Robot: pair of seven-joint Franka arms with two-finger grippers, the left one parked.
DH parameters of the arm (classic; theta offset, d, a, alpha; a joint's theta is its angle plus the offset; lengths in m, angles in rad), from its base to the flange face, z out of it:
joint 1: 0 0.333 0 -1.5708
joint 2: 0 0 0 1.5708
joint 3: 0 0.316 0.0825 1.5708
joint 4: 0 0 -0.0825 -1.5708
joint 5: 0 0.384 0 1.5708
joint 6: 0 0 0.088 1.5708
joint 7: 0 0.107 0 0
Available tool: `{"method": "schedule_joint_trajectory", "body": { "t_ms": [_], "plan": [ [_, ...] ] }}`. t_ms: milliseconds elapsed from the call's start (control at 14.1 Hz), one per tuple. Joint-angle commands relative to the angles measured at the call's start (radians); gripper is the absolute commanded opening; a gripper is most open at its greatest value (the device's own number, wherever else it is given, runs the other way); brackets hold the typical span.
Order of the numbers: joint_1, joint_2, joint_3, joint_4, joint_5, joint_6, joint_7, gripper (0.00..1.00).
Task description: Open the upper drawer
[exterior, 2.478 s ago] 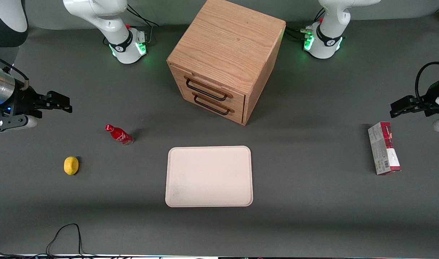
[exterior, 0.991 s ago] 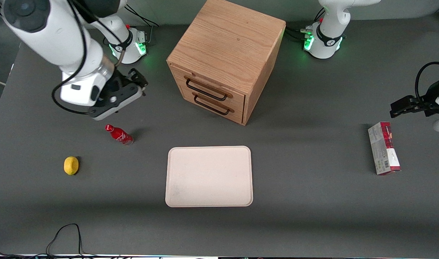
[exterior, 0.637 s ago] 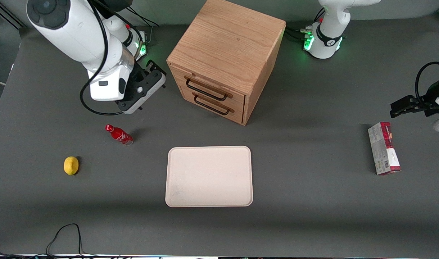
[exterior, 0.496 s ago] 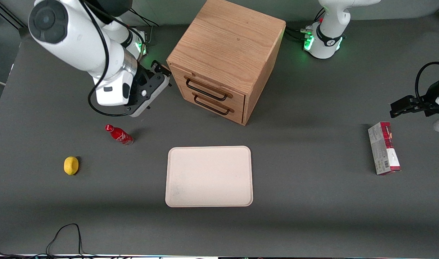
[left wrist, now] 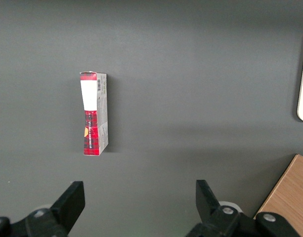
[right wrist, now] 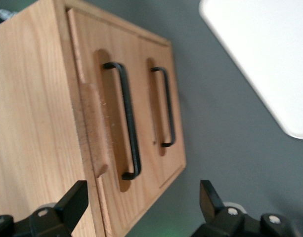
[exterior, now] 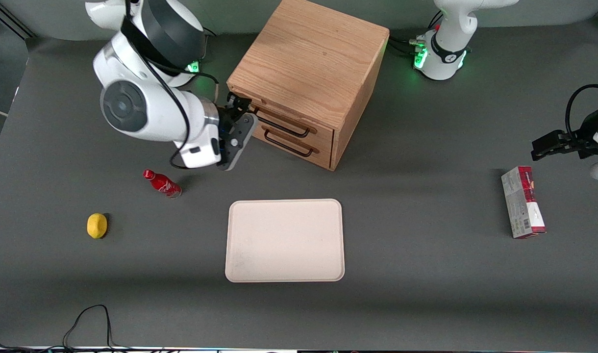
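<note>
The wooden cabinet (exterior: 309,63) stands at the back middle of the table, both drawers flush with its front. The upper drawer (exterior: 291,119) carries a thin black wire handle (exterior: 285,129); the same handle (right wrist: 129,118) shows in the right wrist view, closer to the cabinet top than the lower drawer's handle (right wrist: 167,106). My gripper (exterior: 239,104) hovers just in front of the upper drawer, at the end of its handle toward the working arm's end of the table. It (right wrist: 140,200) is open, nothing between its fingers (right wrist: 72,201), and it touches neither handle.
A red bottle (exterior: 161,183) and a lemon (exterior: 97,225) lie nearer the front camera than the gripper. A cream tray (exterior: 285,240) lies in front of the cabinet. A red and white box (exterior: 522,202) (left wrist: 94,113) lies toward the parked arm's end.
The working arm has swung in from its end of the table to the cabinet front, turning the open gripper toward the drawers. The drawers have not moved.
</note>
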Motion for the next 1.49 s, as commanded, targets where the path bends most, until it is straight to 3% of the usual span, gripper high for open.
{"method": "schedule_joint_trajectory", "body": {
  "t_ms": [0,1416],
  "plan": [
    [0.030,0.026,-0.006,0.015,0.037,-0.034,-0.075,1.00],
    [0.101,0.136,-0.008,-0.028,-0.005,0.107,-0.097,1.00]
  ]
}}
